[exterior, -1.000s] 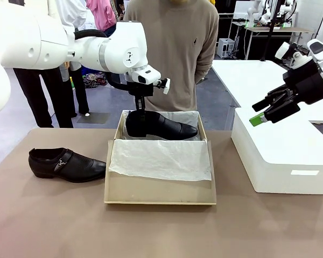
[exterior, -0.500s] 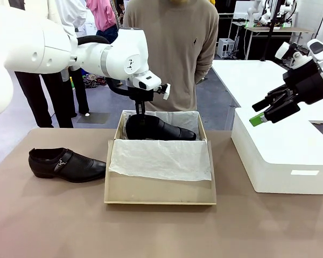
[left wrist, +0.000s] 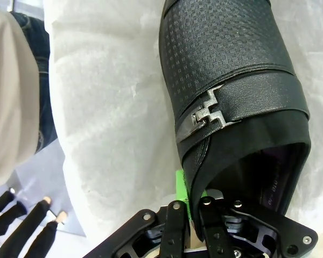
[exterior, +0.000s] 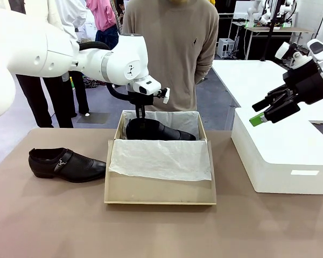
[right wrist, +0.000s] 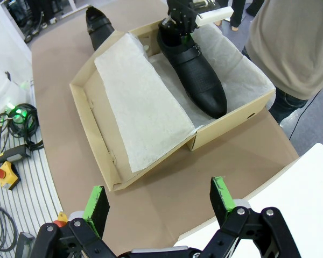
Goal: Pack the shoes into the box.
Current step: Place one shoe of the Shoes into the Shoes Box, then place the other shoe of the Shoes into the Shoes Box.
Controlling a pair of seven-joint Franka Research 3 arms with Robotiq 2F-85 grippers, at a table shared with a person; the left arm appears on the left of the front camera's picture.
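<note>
The right tool (right wrist: pixel 159 204) hangs at 6 o'clock, its green pads (right wrist: pixel 220 196) spread wide with nothing between; beyond lies the open box (right wrist: pixel 234 119) — tissue (right wrist: pixel 140 107) draped over its flap; one shoe (right wrist: pixel 199 75) lies inside, the left tool (right wrist: pixel 181 22) clamped at its heel; the other shoe (right wrist: pixel 98 28) sits on the worktop (right wrist: pixel 59 75) at 11 o'clock.

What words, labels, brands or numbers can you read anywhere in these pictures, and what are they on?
No text here can be read.
Print inside the heel of the shoe in the cardboard box: too blurred to read.
Pale label on the white plastic box: too small to read.
Emblem on the person's sweater: too small to read.
</note>
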